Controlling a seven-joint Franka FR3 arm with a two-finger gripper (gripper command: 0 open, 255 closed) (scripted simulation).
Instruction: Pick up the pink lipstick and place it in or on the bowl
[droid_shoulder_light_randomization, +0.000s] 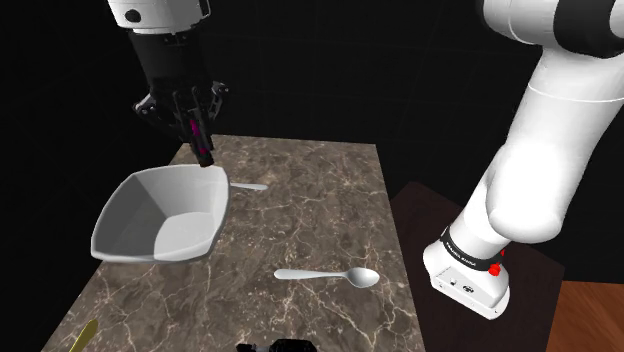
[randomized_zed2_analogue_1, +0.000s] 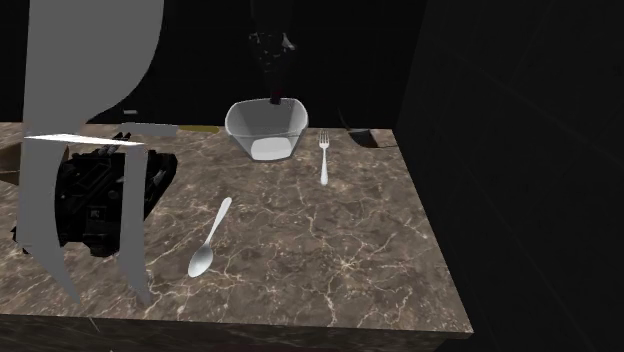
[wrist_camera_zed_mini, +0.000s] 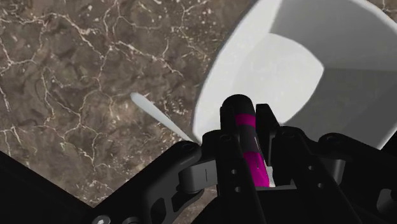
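Note:
My black gripper is shut on the lipstick, a black tube with a bright pink band, held upright with its lower end just above the far rim of the white bowl. In the wrist view the lipstick is clasped between the fingers, its tip over the bowl's rim. In the second exterior view the bowl stands at the far edge of the marble table and the gripper hangs dimly above it.
A silver spoon lies on the marble table near the stand side. A fork lies beside the bowl; its handle points away from the rim. A black object sits at the second exterior view's left. A black area surrounds the table.

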